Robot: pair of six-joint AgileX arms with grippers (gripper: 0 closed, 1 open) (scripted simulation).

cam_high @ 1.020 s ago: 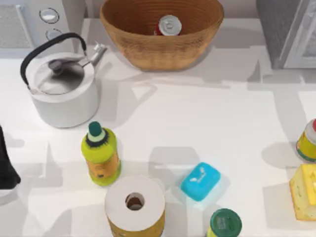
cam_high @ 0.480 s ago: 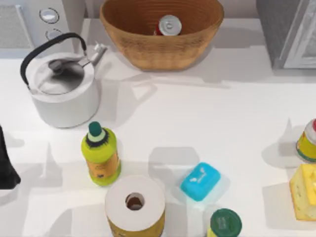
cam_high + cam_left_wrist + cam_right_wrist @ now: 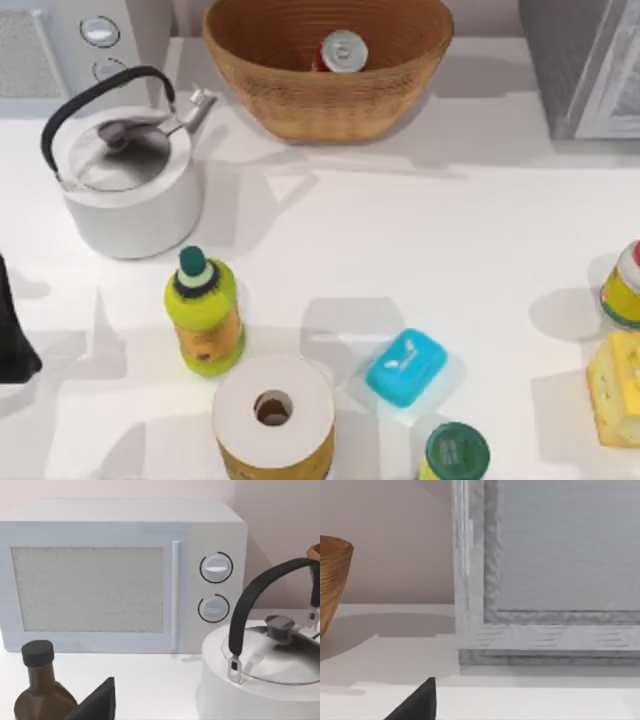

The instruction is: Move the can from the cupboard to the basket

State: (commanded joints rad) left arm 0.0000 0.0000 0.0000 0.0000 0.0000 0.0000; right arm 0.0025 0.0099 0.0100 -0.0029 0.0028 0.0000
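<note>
The red can (image 3: 342,51), silver top up, stands inside the tan wicker basket (image 3: 300,105) at the back middle of the table. The grey speckled cupboard (image 3: 580,65) is at the back right, and its pale framed door (image 3: 555,580) is close in front of the right wrist camera, with the basket's edge (image 3: 332,580) off to one side. A black part of my right gripper (image 3: 417,705) pokes into that view, holding nothing I can see. My left arm (image 3: 12,335) is parked at the table's left edge; a black part of its gripper (image 3: 97,705) faces the microwave.
A white kettle (image 3: 125,185) and microwave (image 3: 120,575) stand back left. A green-yellow bottle (image 3: 205,315), paper roll (image 3: 273,410), blue box (image 3: 405,367) and green-lidded jar (image 3: 456,452) crowd the front. A yellow-labelled tin (image 3: 625,285) and yellow block (image 3: 620,390) sit at the right.
A thin shadow near the table's right edge has slid off to the right and gone. The can, the basket and the left arm have not moved.
</note>
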